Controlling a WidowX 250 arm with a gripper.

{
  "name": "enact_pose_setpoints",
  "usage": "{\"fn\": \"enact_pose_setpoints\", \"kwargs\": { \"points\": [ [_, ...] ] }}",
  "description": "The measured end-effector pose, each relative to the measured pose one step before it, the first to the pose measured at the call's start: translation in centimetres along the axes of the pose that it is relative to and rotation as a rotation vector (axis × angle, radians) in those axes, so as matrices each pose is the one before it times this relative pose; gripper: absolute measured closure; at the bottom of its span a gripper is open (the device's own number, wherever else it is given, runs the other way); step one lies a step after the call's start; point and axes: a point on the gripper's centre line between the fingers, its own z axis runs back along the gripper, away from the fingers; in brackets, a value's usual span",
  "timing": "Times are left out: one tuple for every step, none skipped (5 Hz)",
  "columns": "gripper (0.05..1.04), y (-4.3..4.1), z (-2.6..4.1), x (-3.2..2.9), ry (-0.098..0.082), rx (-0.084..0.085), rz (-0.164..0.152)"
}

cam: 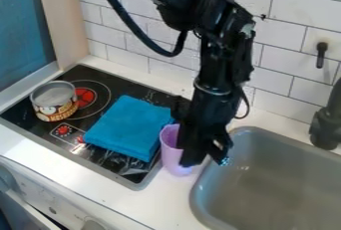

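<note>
Right now the end effector (205, 160) hangs over the desk (166, 194), in the gap between the stove (136, 178) and the sink (200, 209), with its two fingers apart and a strip of pale surface showing between their tips. One finger overlaps the right side of a purple cup (170, 147); whether they touch is hard to tell. The cup stands upright on the desk, just beside the right edge of the black cooktop, and its right part is hidden by the end effector.

Close to the cup, on its left, a folded blue cloth (130, 127) lies flat on the stove, covering much of its right half. Farther left, an open-topped can (56, 108) with a cartoon label stands upright near a round burner (85, 96) with a red centre, well apart from the cup. To the right, a dark faucet (326, 127) rises at the far side of the grey sink. Behind everything runs a white tiled wall (283, 47) with a small black fixture (321, 55) on it.
</note>
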Motion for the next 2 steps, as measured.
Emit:
{"fn": "enact_pose_setpoints", "kwargs": {
  "points": [
    [0.989,0.031,0.001,0.192,-0.0121,0.0019,0.0123],
    [0.956,-0.064,-0.179,0.046,-0.016,-0.0037,-0.0059]
  ]
}}
